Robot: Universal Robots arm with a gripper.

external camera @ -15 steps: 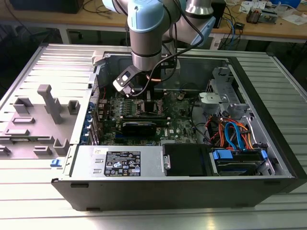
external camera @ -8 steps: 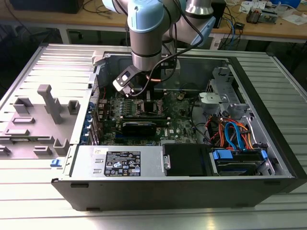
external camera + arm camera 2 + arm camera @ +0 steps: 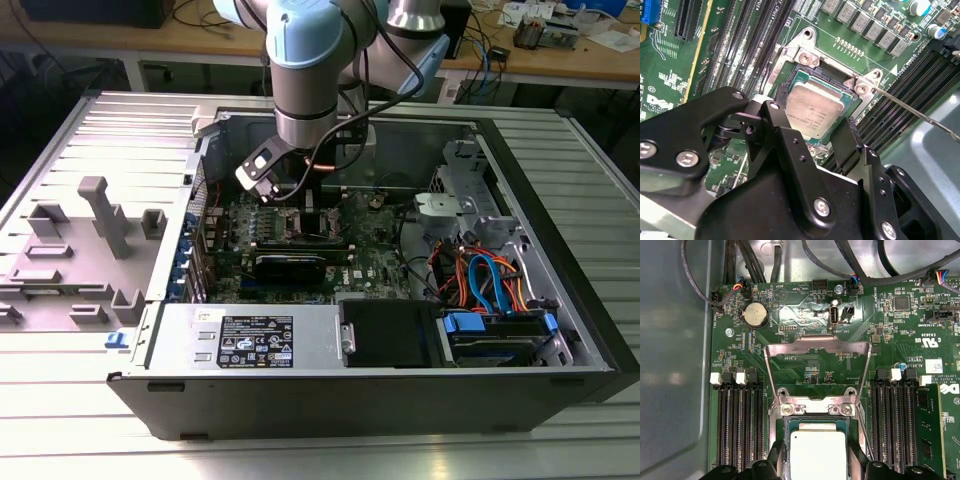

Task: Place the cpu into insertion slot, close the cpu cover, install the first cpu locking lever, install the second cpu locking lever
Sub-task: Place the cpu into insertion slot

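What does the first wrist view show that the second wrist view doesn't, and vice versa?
First wrist view: the cpu cover swung open, off the socket, and a coin cell further up the board.
Second wrist view: a thin metal rod running out from the socket corner over the memory slots, and a row of grey square components.
Both wrist views: the cpu sitting in the insertion slot, the claw right at it, memory slots on either side.

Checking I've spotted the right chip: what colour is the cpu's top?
The cpu top is dull silver-grey, clearest in the second wrist view.
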